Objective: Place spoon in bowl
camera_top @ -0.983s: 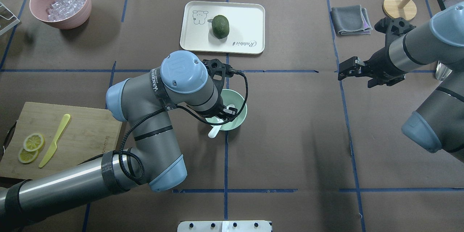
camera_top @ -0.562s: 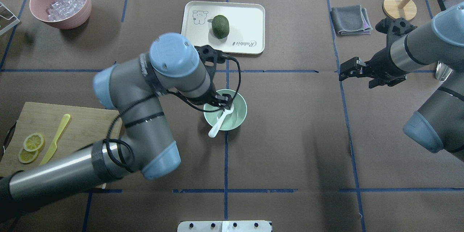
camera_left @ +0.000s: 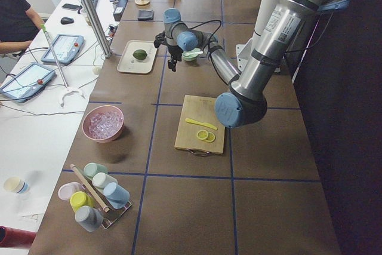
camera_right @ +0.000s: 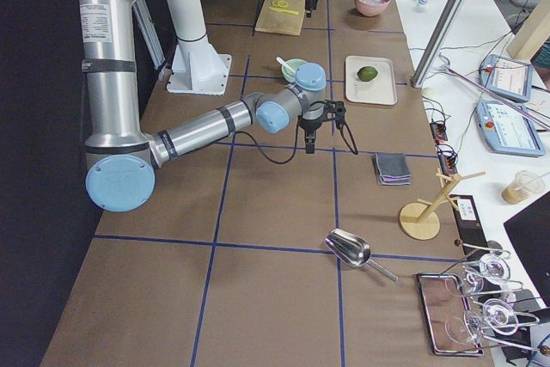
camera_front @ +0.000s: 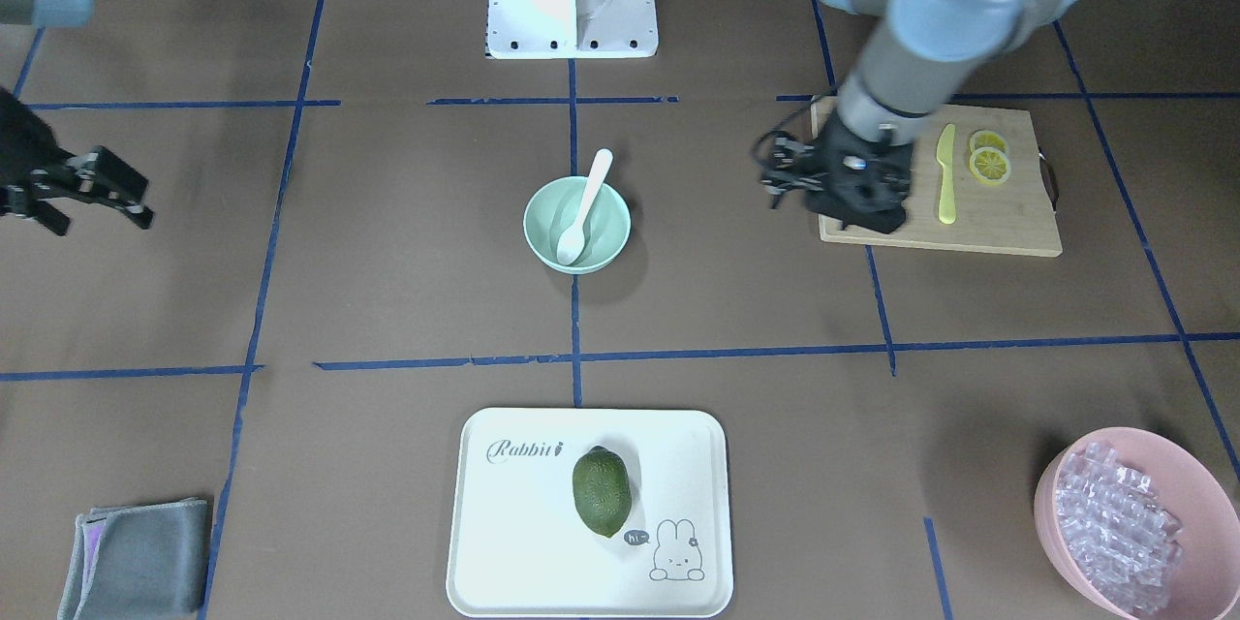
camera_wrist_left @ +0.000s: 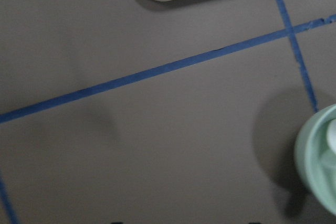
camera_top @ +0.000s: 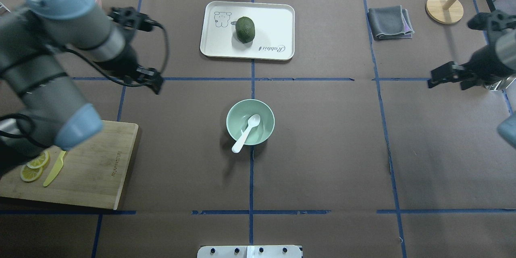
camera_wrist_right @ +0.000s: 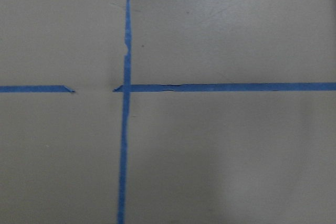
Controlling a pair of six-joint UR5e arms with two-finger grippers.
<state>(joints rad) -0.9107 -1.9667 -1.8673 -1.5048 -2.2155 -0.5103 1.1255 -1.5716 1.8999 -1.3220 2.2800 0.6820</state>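
The small white spoon lies in the mint-green bowl at the table's middle, with its scoop inside and its handle resting out over the near rim. Both also show in the front-facing view, the spoon in the bowl. My left gripper is open and empty, well to the left of the bowl and above the table; it also shows in the front-facing view. My right gripper is open and empty at the far right. The left wrist view shows the bowl's edge.
A white tray with a green fruit is behind the bowl. A cutting board with a yellow knife and lemon slices is at the front left. A pink bowl, a grey cloth and a wooden stand are at the back.
My left gripper let go of the spoon and drew away from the bowl to the left and back. The spoon stays in the bowl. My right arm pulled back to the right.
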